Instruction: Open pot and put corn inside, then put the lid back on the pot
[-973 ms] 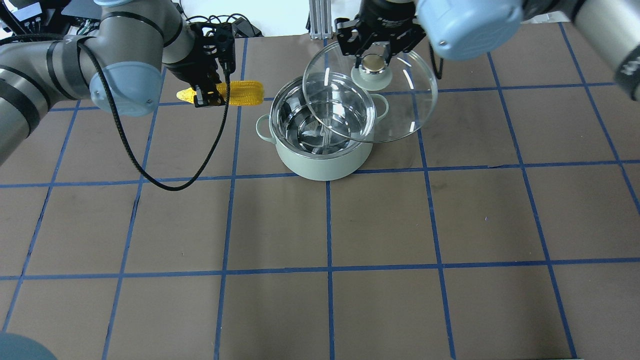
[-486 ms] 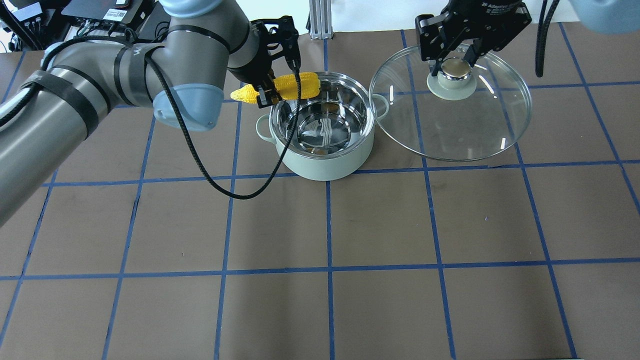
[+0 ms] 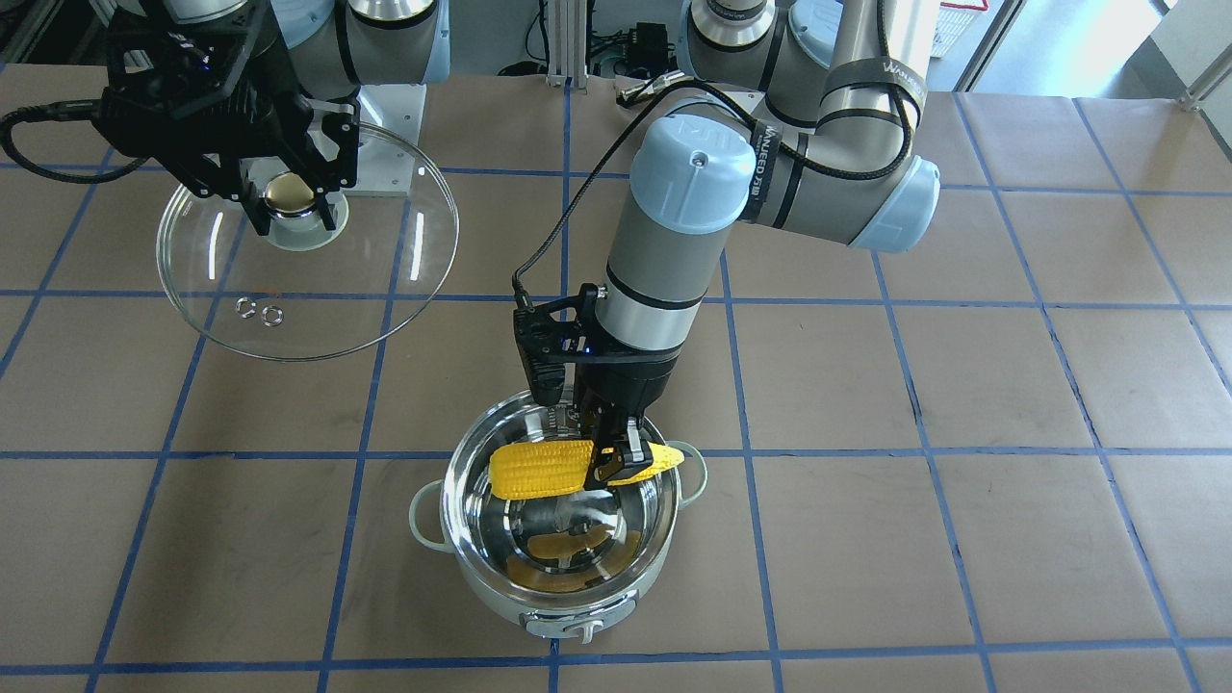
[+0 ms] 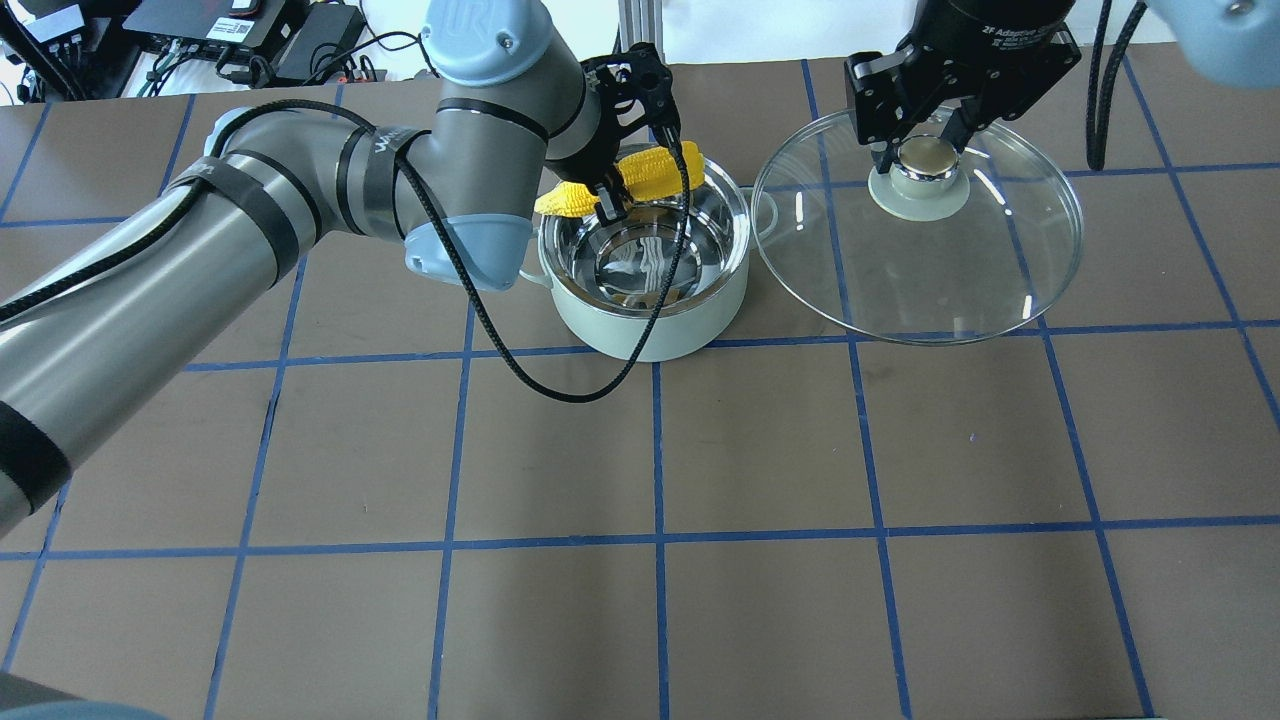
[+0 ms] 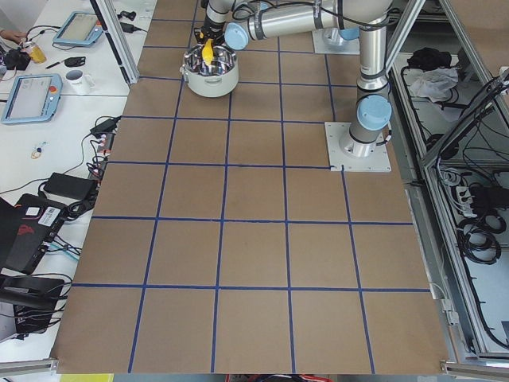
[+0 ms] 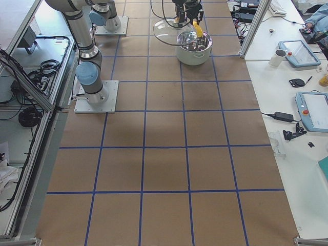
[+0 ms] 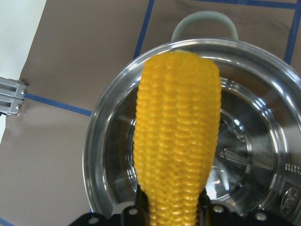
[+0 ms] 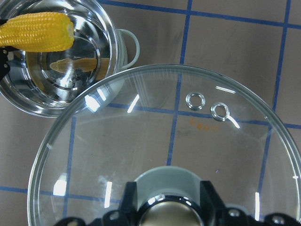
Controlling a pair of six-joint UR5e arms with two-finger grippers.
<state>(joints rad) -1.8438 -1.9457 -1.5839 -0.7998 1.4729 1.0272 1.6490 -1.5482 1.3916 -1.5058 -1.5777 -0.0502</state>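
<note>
Hovering corn [image 3: 539, 470]: bright yellow toy cob, pinched by left gripper [image 3: 616, 462] over open mint-green steel-lined pot [image 4: 650, 335]; unreleased.
Lid [image 4: 940, 270]: clear glass dome, clamped aside by right gripper [image 4: 925, 155]; replacement pending.

The pot [image 4: 695, 320] has a smooth, satin mint-green outer wall and a mirror-polished steel inside that throws back reflections. The corn [image 7: 176, 141] is bright yellow, with a knobbly, kernel-ribbed skin and a faint plastic sheen. The lid [image 4: 930, 275] is clear, glossy glass with white glints; its knob [image 4: 925, 155] is shiny metal on a matt pale-green base. The table [image 4: 760, 440] cover looks like matt brown paper, lined with blue tape. The left arm [image 4: 150, 290] is dull grey metal with smooth pale-blue caps
</note>
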